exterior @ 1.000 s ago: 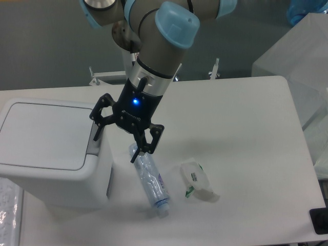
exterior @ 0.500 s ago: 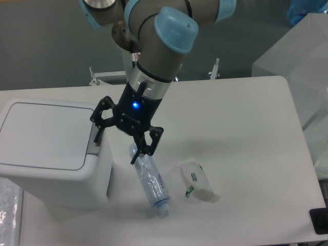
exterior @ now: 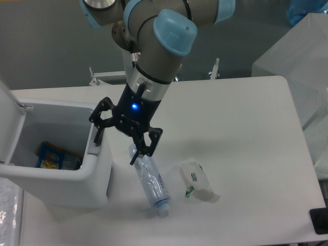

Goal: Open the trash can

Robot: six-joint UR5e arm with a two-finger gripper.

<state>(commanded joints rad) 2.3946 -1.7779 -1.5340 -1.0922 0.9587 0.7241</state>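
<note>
the arm reaches down-left, its claw [exterior: 117, 137] spread open, holding nothing.

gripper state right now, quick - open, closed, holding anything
Gripper: open, holding nothing; one finger is at the latch edge of the trash can, whose lid is up.

You've got a white table [exterior: 241, 128] with rounded corners against a plain grey-green wall [exterior: 51, 46]. Off to your right there's a translucent frosted box [exterior: 300, 56] with something blue [exterior: 302, 10] behind it. Lighting's soft and even, only faint shadows.
</note>
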